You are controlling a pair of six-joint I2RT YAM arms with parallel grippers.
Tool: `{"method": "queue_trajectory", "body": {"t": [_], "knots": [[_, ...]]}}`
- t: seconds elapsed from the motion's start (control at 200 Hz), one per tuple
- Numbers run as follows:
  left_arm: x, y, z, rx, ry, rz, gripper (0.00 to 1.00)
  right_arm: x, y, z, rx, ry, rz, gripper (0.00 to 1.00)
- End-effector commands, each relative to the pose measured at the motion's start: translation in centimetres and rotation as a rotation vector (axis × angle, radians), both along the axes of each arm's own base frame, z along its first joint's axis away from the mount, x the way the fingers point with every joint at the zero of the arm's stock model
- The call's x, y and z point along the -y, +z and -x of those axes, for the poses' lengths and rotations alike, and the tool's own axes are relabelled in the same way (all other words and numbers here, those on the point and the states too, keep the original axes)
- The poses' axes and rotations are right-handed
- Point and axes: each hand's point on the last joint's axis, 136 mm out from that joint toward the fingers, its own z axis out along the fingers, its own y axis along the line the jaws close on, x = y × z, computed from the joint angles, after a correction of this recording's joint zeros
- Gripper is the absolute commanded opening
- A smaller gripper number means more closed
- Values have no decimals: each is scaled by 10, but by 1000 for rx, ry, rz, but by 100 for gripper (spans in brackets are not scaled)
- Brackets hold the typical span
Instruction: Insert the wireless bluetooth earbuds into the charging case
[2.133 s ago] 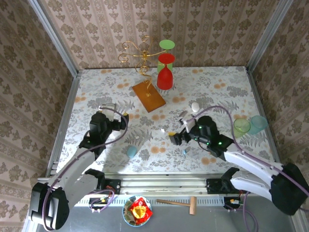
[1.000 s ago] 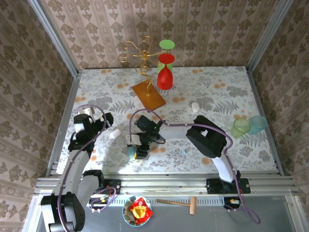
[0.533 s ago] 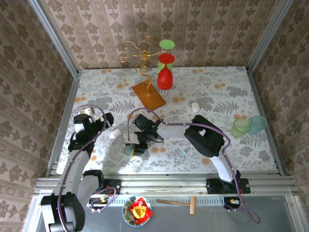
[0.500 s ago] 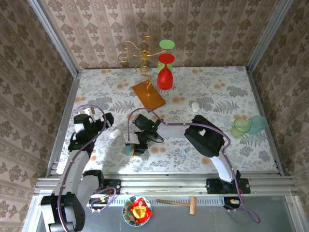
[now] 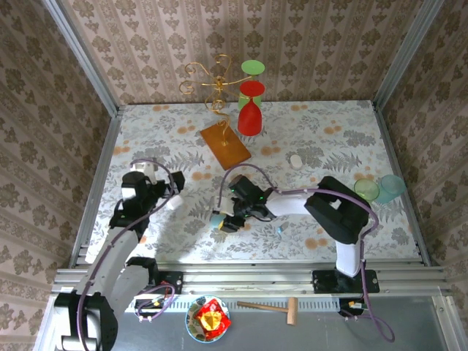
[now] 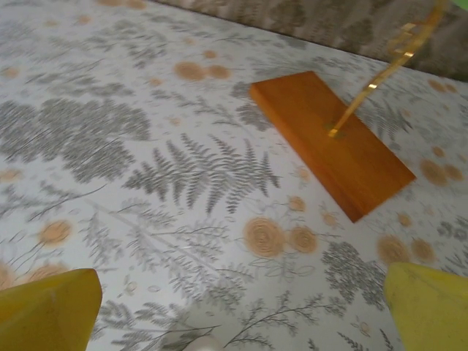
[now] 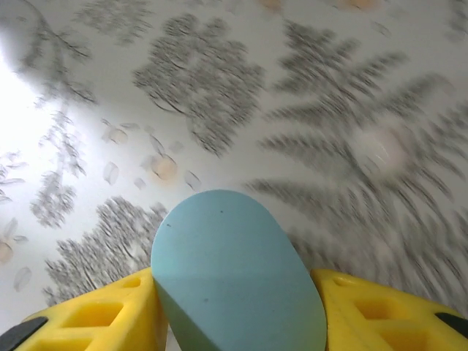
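Your right claw point(image 5: 221, 221) is clamped on the light blue pebble-shaped charging case point(image 5: 217, 219), low on the floral-patterned tabletop point(image 5: 329, 131) and a little left of its middle. In the right wrist view the case point(image 7: 234, 270) sits squarely between the two yellow fingers point(image 7: 95, 318), which press on its two sides, and its smooth lid faces the camera. You cannot tell from these views whether the case rests on the tabletop or is lifted off it.

A tiny light blue earbud piece point(image 5: 280, 229) lies on the tabletop to the right of that claw, apart from it and outside the case.

Your left claw point(image 5: 173, 194) is spread wide and grips nothing. In the left wrist view point(image 6: 238, 314) its yellow fingertips point(image 6: 51, 314) stand at the two bottom corners with bare tabletop between them. A small white object point(image 6: 205, 344) is cut off by the bottom edge, too little of it visible to name.

A white oval case point(image 5: 295, 161) lies further back and to the right, well apart from both claws. At the back stand a gold wire stand on an orange wooden base point(image 5: 225, 145) and an upturned red goblet point(image 5: 250, 117). A pale green cup point(image 5: 365, 191) and a teal cup point(image 5: 390, 186) sit by the right edge.
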Motion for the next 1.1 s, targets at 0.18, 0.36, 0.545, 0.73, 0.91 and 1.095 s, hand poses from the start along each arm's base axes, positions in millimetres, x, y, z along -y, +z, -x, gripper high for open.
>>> {"method": "queue_trajectory", "body": {"t": [0.18, 0.36, 0.545, 0.73, 0.91, 1.095], "knots": [[43, 16, 0, 158, -210, -128, 100, 57, -15, -22, 16, -274, 69, 53], [45, 18, 1, 169, -204, -135, 100, 67, -8, -20, 27, -264, 52, 70], [43, 16, 3, 168, -197, -141, 100, 71, -9, -12, -4, -213, 43, 67], [43, 15, 2, 166, -195, -138, 100, 60, -11, -16, -12, -159, 38, 67], [41, 13, 4, 161, -193, -146, 100, 54, -18, -21, -51, -140, 31, 60], [39, 13, 4, 170, -180, -152, 100, 51, -22, -14, -99, -93, 42, 50]]}}
